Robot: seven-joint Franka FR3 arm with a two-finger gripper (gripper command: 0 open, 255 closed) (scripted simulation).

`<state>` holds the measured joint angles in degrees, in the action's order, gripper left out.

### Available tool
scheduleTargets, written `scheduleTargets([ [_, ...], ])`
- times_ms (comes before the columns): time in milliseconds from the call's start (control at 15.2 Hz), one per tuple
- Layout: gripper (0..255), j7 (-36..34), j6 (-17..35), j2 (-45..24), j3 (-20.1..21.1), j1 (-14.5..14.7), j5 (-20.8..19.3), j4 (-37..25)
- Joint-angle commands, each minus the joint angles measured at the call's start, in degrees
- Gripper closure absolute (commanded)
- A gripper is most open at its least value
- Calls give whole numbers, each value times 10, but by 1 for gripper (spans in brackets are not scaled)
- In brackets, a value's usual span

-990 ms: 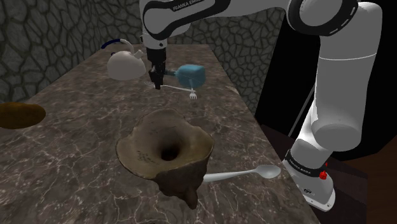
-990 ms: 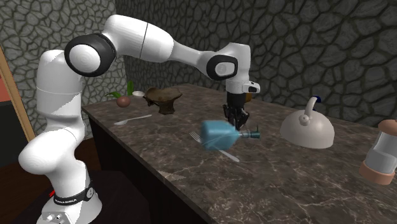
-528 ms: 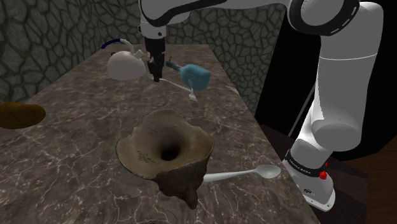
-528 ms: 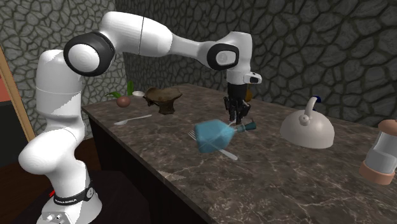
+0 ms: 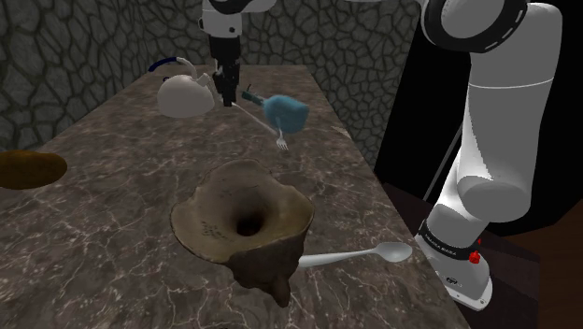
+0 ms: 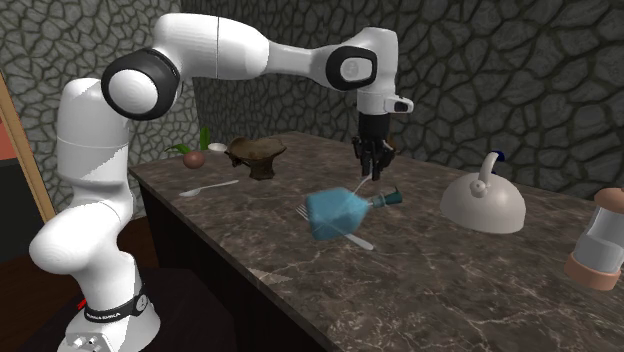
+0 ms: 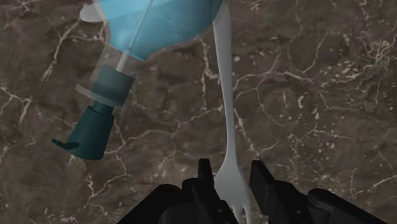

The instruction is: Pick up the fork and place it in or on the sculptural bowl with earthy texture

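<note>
Clamping one end of the white fork [image 7: 226, 121], the gripper [image 7: 229, 170] fingers [image 7: 205, 175] point it past a blue bottle [image 7: 159, 22]. From the shoulder, the fork slants down from the fingertips, well apart from the brown bowl [image 5: 207, 217]. Second exterior view: the bottle lies just below the fingertips.

I count: 2 forks [image 7: 226, 127], 1 spoon [image 5: 360, 256] just by the bowl [image 5: 210, 220], 1 bowl, 1 blue bottle [image 5: 285, 112] & 1 kettle [image 5: 182, 93] beyond it, 1 brown dish [image 5: 28, 168], 1 jar [image 6: 603, 240], 1 plant pot [image 6: 193, 158].

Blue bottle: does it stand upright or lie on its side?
On its side: the blue bottle lies along the table, pump cap pointing sideways.
</note>
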<state>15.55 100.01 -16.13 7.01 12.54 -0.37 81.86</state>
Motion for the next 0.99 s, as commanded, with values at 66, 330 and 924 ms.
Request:
scheduleTargets([
  [66,255,0,-25,-2,0,0,0,-27],
  [330,255,-1,-59,-9,0,1,-1,-68],
  [924,255,-3,-145,-40,1,6,-5,-185],
])
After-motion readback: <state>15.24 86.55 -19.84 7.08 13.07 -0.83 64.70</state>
